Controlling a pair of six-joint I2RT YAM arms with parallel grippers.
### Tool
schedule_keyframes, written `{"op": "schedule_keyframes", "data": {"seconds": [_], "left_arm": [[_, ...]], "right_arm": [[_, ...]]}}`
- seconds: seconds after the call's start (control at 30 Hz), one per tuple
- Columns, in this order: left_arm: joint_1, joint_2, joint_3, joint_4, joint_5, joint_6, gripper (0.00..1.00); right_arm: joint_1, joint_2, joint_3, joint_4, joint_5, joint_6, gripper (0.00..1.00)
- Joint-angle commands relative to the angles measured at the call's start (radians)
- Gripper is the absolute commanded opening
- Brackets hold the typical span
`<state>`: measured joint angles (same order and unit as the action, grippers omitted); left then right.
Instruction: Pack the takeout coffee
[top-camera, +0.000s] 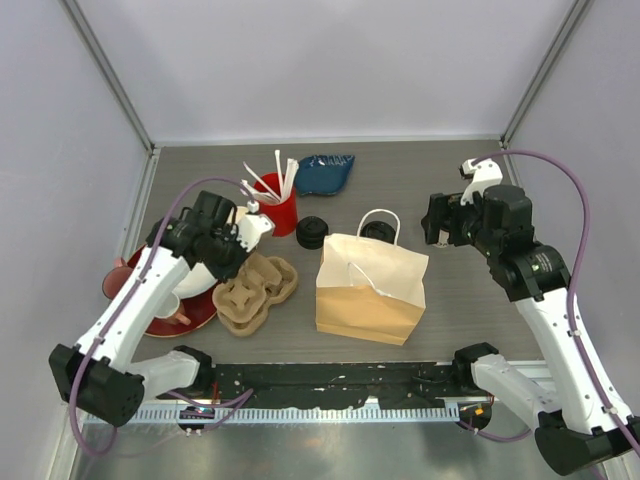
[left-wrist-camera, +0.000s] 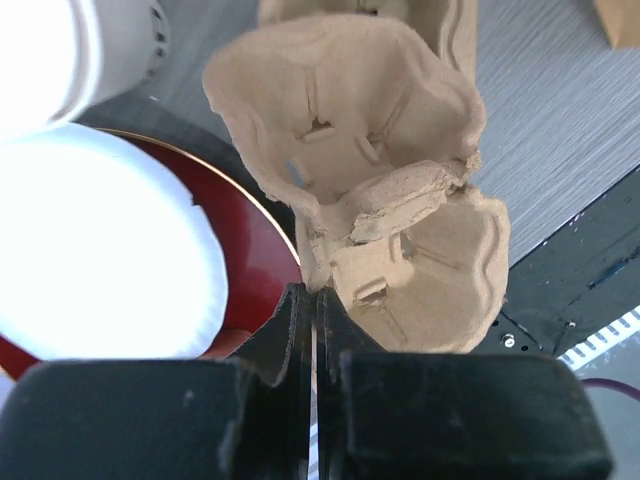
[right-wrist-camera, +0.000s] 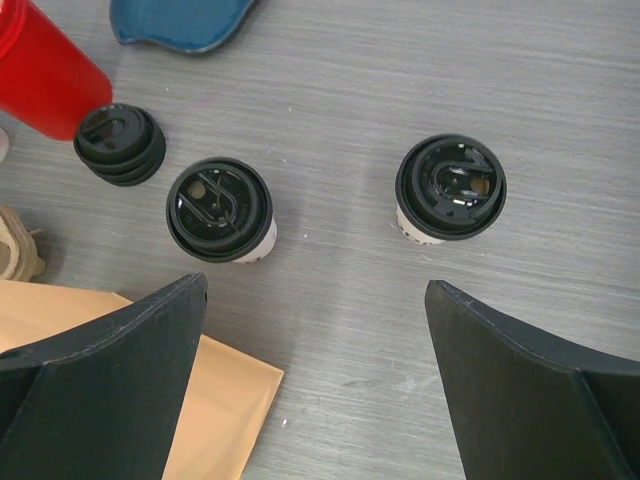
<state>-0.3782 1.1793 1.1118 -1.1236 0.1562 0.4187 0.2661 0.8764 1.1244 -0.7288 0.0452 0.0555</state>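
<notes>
Pulp carrier (left-wrist-camera: 390, 190) is pinched at its rim by our closed left gripper (left-wrist-camera: 312, 305). Our right gripper (right-wrist-camera: 315, 290) hangs spread above one lidded cup (right-wrist-camera: 219, 210) at eleven o'clock and another cup (right-wrist-camera: 450, 187) at one. We judge the carrier needs placing squarely before we load the cups.

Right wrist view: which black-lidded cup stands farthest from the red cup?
The cup at the right, standing alone; the others sit left, beside the red cup.

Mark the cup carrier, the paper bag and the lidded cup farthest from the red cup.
cup carrier (left-wrist-camera: 380, 130): left wrist view, inside of a pocket.
paper bag (top-camera: 365, 295): top view, middle of its side.
lidded cup (right-wrist-camera: 450, 187): right wrist view, centre of black lid.
</notes>
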Motion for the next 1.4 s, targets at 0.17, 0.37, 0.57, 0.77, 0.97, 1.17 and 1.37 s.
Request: {"op": "schedule_keyframes", "data": {"seconds": [0.17,0.37,0.57,0.77,0.97,1.17,1.37], "left_arm": [[0.002,-0.099,0.316,-0.176,-0.001,-0.035,0.0],[0.001,-0.066,0.571,-0.24,-0.043,-0.092,0.0],[-0.019,-0.026,0.695,-0.283,-0.001,-0.081,0.0],[-0.048,0.011,0.761,-0.297,0.014,-0.121,0.0],[-0.051,0.006,0.792,-0.303,0.069,-0.133,0.0],[-0.051,-0.01,0.792,-0.306,0.109,-0.14,0.0],[-0.053,-0.015,0.787,-0.309,0.105,-0.132,0.0]], "right_arm": [[-0.004,0.033,0.312,-0.044,-0.069,0.02,0.86],[0.008,0.153,0.602,-0.046,-0.305,0.154,0.68],[0.288,0.243,0.684,0.064,-0.309,0.132,0.66],[0.838,0.635,1.059,-0.15,0.178,-0.123,0.76],[0.868,0.808,1.174,-0.143,0.159,-0.216,0.78],[0.868,0.855,1.144,-0.109,0.107,-0.243,0.75],[0.868,0.906,1.166,-0.139,0.084,-0.24,0.63]]}}
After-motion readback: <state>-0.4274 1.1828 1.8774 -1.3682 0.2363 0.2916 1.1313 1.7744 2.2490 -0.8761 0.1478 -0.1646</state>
